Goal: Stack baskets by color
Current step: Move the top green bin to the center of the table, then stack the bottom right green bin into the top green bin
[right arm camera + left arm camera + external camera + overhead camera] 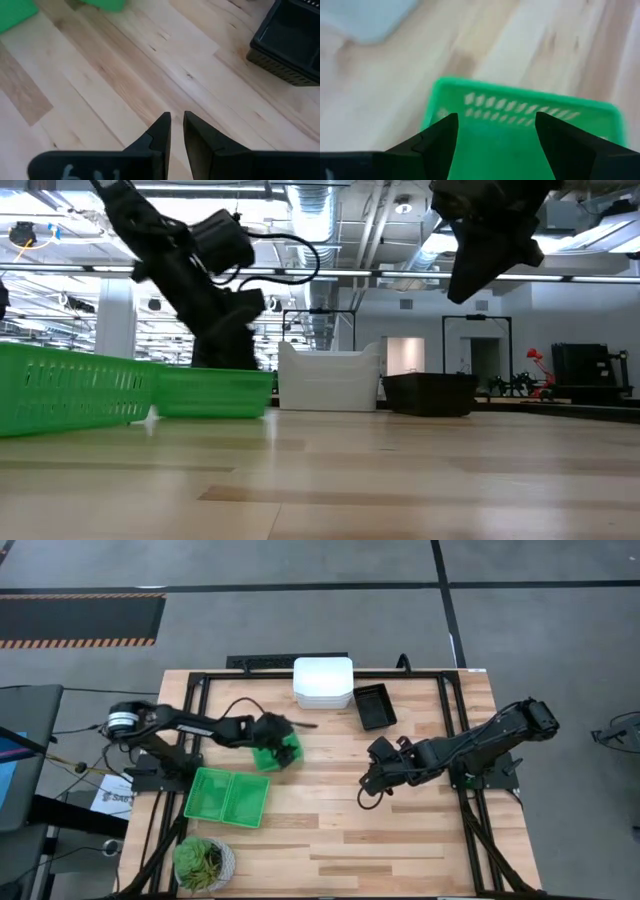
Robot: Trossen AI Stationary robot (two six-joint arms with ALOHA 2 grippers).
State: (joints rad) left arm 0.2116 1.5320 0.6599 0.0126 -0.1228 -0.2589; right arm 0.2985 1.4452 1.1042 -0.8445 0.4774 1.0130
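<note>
Green basket (272, 756) | left gripper (495, 135) released over rim | right gripper (177, 125) nearly clenched, empty

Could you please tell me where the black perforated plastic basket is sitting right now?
In the high view, the black perforated plastic basket sits at the table's far edge, right of centre, directly beside the stack of white plastic baskets.

Bare table (330, 830) centre; baskets (323, 682) line far edge.
</note>
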